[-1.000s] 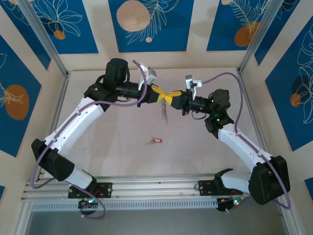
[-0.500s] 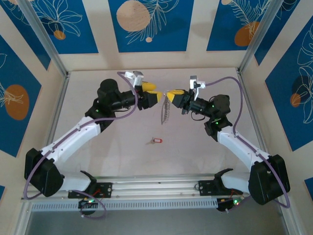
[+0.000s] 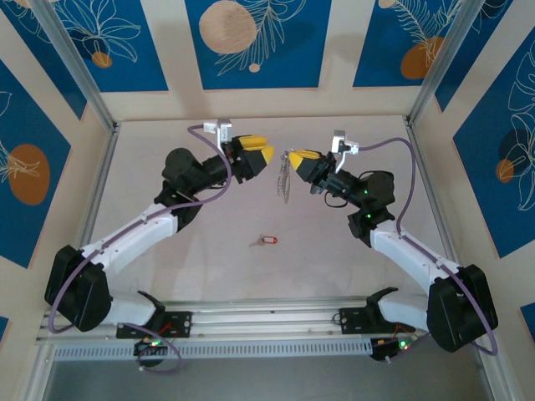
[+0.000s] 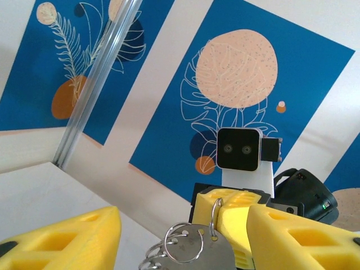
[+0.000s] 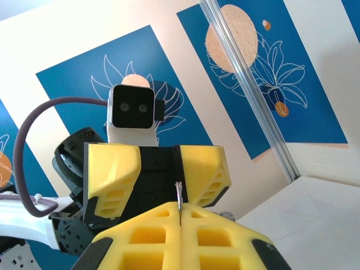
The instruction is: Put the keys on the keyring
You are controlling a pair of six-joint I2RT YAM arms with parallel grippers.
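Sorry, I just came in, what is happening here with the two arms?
The right arm holds the keyring up in the air, its jaws shut on it. The left arm faces it with jaws open, holding nothing. The red key lies on the table, not yet on the ring.

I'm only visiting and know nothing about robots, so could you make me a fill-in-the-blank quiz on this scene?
The right claw is ___ on the keyring.
The left claw stands ___.
The key lying on the table has a ___ head.
Missing words: shut; open; red.
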